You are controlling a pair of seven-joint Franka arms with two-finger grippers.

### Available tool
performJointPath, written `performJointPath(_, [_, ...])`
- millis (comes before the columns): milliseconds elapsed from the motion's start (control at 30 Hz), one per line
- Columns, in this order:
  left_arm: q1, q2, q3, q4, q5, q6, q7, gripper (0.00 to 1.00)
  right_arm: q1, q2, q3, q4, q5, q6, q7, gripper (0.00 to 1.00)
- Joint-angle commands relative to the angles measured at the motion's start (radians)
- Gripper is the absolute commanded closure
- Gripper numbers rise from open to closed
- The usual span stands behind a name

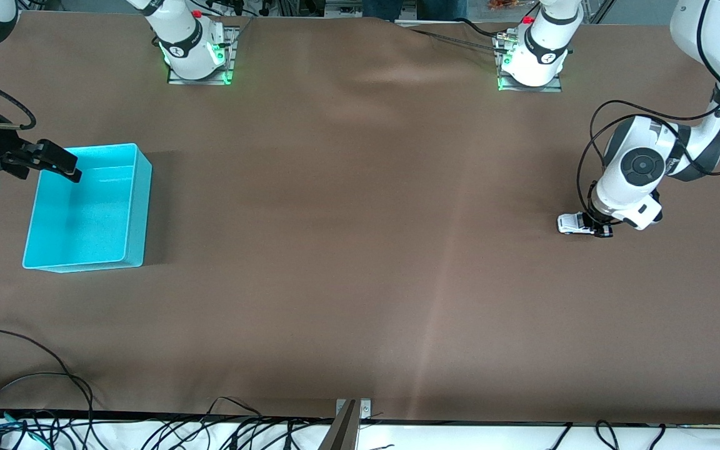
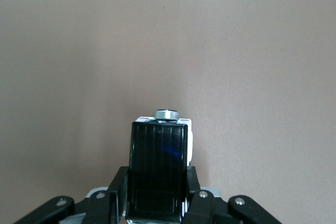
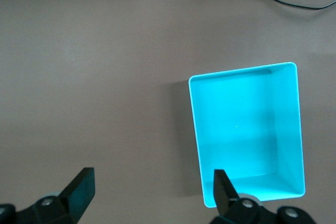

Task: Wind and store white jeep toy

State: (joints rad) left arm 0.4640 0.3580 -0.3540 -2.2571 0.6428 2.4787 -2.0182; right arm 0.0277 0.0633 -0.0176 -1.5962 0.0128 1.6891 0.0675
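The white jeep toy [image 1: 572, 224] sits on the brown bench [image 1: 360, 250] close to the edge at the left arm's end, with the left tool [image 1: 599, 229] low over it and pinching it by its flanks; in the left wrist view the black roof [image 2: 158, 166] fills the gap between the two fingers [image 2: 195, 203], which press on either side of the body. The wheels seem to be on the cloth, so the step in hand looks like winding: dragging the car backward along the bench to load its spring. Doing that well likely means keeping downward pressure so the wheels roll and do not skid, pulling straight along the car's length, and holding the pinch firm.

The cyan bin [image 1: 88, 206] stands well apart, near the edge at the right arm's end. The right tool [image 1: 54, 162] waits above the bin's rim, fingers spread wide and empty.
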Motion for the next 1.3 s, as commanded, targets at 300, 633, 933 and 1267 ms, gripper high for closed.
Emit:
performJointPath(300, [0.018, 0.114, 0.007, 0.039, 0.057, 0.071, 0.024, 0.12, -0.003, 0.012, 0.004, 0.027, 0.009, 0.001, 0.005, 0.00])
performJointPath(633, [0.031, 0.047, -0.003, 0.076, 0.021, -0.004, 0.084, 0.00, -0.003, 0.012, 0.004, 0.027, 0.009, 0.001, 0.005, 0.00])
performJointPath(933, [0.031, -0.027, -0.023, 0.079, -0.092, -0.107, 0.229, 0.00, -0.003, 0.012, 0.004, 0.027, 0.009, 0.001, 0.005, 0.00])
performJointPath(1267, [0.027, -0.100, -0.028, 0.204, -0.244, -0.317, 0.522, 0.00, -0.003, 0.012, 0.004, 0.027, 0.009, 0.001, 0.005, 0.00])
